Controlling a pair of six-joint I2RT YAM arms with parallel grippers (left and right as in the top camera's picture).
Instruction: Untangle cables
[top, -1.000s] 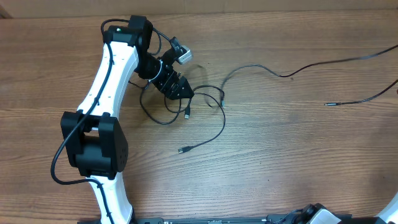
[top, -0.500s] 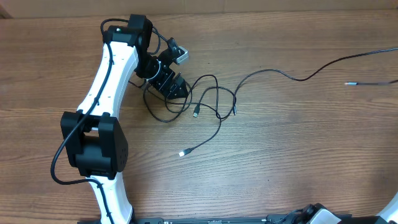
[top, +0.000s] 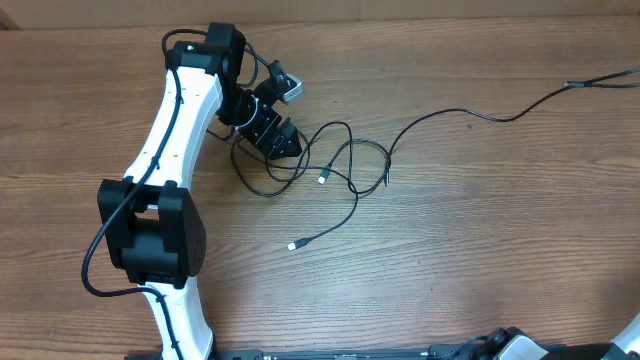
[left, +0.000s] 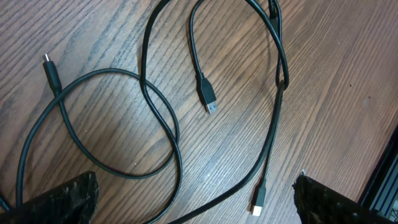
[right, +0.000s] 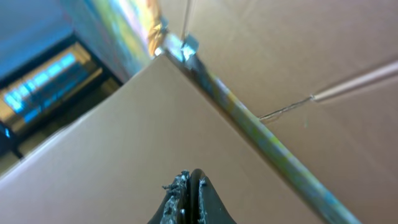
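Looped cables (top: 335, 165) lie on the table (top: 480, 260), just R of the left gripper (top: 286, 140); one of them runs to far R edge.

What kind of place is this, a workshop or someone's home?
Probably a robot lab or test bench: a white robot arm reaches over a wood-grain table, with loose black cables lying on it.

Thin black cables (top: 357, 195) lie flat, loosely looped over each other, plug ends free. One strand (top: 510, 119) snakes away to the right.

The right pincer (right: 190, 178), tips pressed together, faces brown cardboard (right: 112, 143).
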